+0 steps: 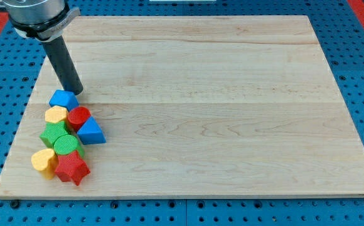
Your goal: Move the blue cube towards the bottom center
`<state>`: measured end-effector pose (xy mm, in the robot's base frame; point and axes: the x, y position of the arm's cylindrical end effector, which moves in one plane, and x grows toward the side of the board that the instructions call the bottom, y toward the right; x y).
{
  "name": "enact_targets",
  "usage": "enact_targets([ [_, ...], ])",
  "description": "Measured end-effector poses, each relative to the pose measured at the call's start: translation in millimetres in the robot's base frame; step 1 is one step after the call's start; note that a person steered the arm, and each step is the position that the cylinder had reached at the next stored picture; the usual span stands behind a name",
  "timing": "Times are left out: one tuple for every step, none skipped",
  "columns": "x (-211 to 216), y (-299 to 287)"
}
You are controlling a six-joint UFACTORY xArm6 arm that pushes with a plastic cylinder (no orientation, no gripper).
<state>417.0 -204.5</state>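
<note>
Item 1: my tip (74, 91), lower end of dark rod, on wooden board (219, 81) at view's upper left. No claw on this rig, bare rod only, so nothing to open, close or hold.

Item 2: blue cube (63, 99), task obj. Just below-left of tip, touching or nearly so; can't tell which. Top of the cluster, far left of board, well away from bottom centre.

Item 3: yellow block (56, 115), rounded, directly under blue cube.

Item 4: red cylinder (78, 117), below tip, beside item 3.

Item 5: blue triangular block (91, 132), below-right of tip, against red cyl.

Item 6: two green blocks (61, 138), packed together mid-cluster, shapes unclear.

Item 7: yellow heart (43, 161), lower left of cluster.

Item 8: red star (72, 167), farthest below tip, nr board's bottom edge.
</note>
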Motion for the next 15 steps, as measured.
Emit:
enact_targets([
  [0,0],
  [0,2],
  [0,0],
  [-6,-11],
  [5,-38],
  [30,-81],
  [47,-25],
  [18,36],
  [-7,56],
  [-25,63],
  [-29,58],
  [-29,67],
  [-29,85],
  [-29,121],
  [-32,133],
])
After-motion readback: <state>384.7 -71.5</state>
